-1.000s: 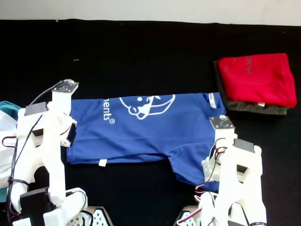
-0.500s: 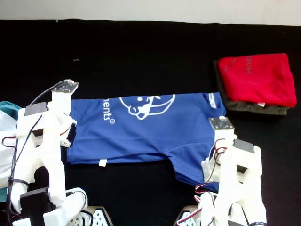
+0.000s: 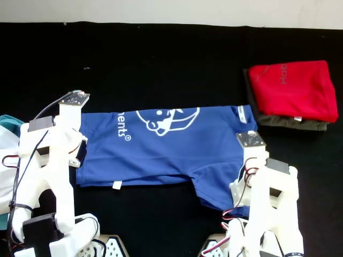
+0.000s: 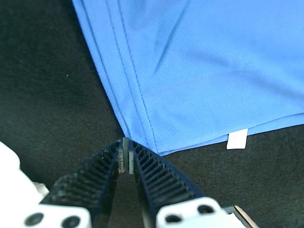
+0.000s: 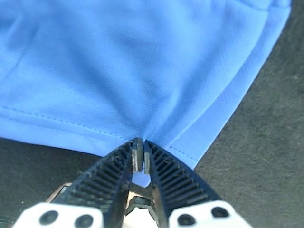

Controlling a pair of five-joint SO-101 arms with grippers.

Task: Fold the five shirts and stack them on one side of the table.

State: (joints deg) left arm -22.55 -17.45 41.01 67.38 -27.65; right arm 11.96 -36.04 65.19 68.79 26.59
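Two of the five shirts are finished: a folded red shirt (image 3: 293,88) lies on a folded dark shirt (image 3: 289,122) at the right side of the table (image 3: 161,59). We judge the blue shirt (image 3: 161,144) to be the third. It lies spread sideways across the middle of the table, print up, with one long fold apparently made and a flap hanging toward the near edge.

The left gripper (image 4: 125,147) has its fingers closed together on the hem corner, where several stitched layers converge. A white tag (image 4: 236,140) sticks out of the lower edge nearby. The right gripper (image 5: 140,147) is clamped on the cloth at the opposite end, and the fabric puckers into the jaws.

A white garment (image 3: 6,160) and a teal garment (image 3: 9,122) wait unfolded at the left edge, partly behind the arm. We therefore judge that more than half the work remains.

Bare tabletop extends beyond the shirt toward the far edge and gives ample room for a fold away from the arms. The shirt's right end lies near the stack, so we see little sideways margin there.
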